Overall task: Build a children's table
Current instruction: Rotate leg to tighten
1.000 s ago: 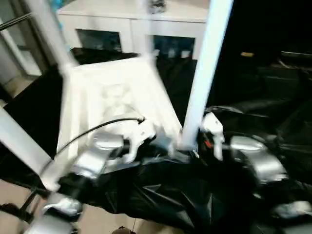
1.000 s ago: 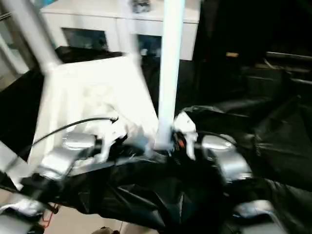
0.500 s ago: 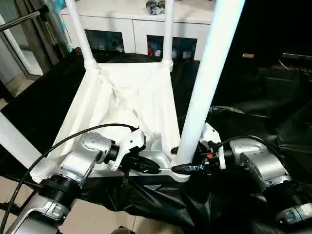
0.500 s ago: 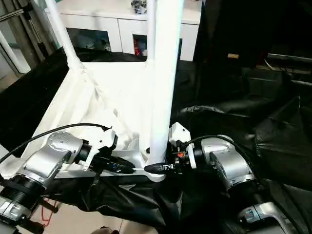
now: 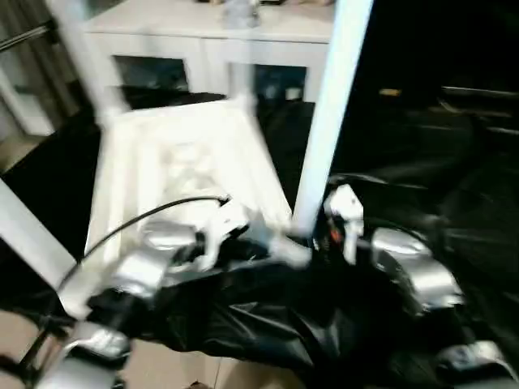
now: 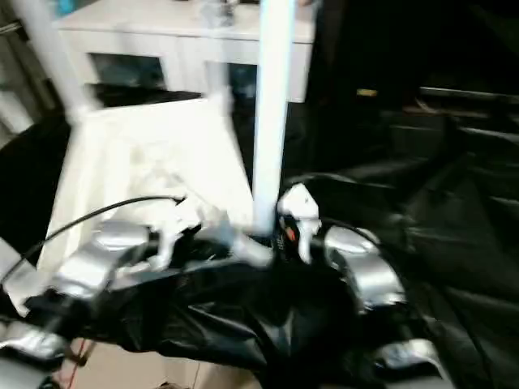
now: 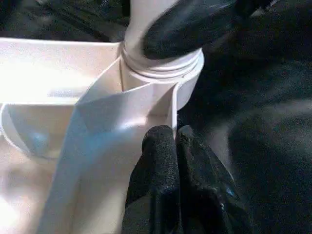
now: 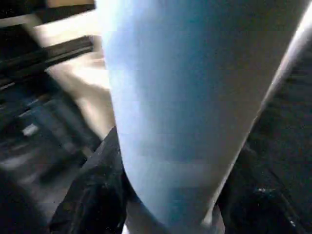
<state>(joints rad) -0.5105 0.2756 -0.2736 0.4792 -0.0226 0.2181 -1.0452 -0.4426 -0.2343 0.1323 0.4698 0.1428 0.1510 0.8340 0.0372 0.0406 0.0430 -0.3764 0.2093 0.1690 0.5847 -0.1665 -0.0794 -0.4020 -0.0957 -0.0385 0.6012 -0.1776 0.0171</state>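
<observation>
The white tabletop [image 5: 178, 154] lies upside down on black cloth, with legs standing up from its corners. My left gripper [image 7: 174, 139] is shut on the thin rim wall of the tabletop, just below the near corner socket [image 7: 165, 73]. The near right leg [image 5: 324, 121] stands in that socket. My right gripper [image 5: 312, 239] is at the foot of this leg. In the right wrist view the leg [image 8: 185, 87] runs between its two black fingers [image 8: 97, 185], which lie against it on either side.
Behind the table stands a white cabinet [image 5: 211, 40] with glass doors. Crumpled black cloth [image 5: 268, 324] covers the surface in front and to the right. A black cable [image 5: 146, 215] arcs over my left forearm. Another leg [image 5: 32, 243] rises at the left edge.
My right gripper's fingers have drawn in around the foot of the near right leg. The left gripper has kept its grip on the rim. The head camera has shifted.
</observation>
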